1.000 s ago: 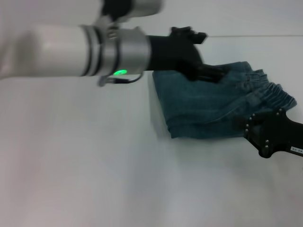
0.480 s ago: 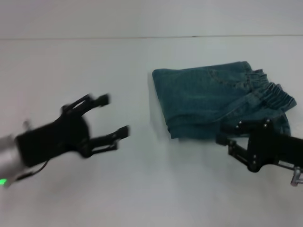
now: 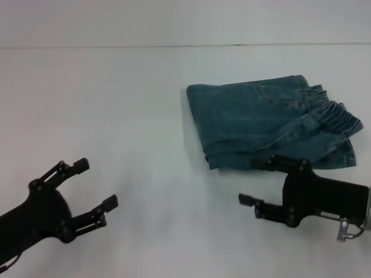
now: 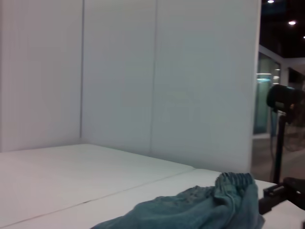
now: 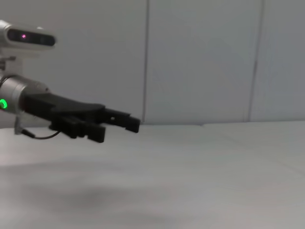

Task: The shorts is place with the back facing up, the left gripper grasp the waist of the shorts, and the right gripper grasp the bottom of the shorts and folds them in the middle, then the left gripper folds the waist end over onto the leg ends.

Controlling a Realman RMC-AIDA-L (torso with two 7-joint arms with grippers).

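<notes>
The blue denim shorts lie folded into a compact rectangle on the white table, right of centre, with the elastic waistband bunched on top at the right end. My left gripper hovers open at the near left, far from the shorts and holding nothing. My right gripper is open just in front of the shorts' near edge, also holding nothing. The left wrist view shows the shorts low and ahead, with the right gripper beside them. In the right wrist view the left gripper is visible farther off.
The white table spreads wide to the left and in front of the shorts. Its back edge meets a pale wall. White panel walls stand behind the table.
The left arm has let go of the shorts and swung back to the near left, open. The right gripper has pulled back from the waistband toward the near edge.
</notes>
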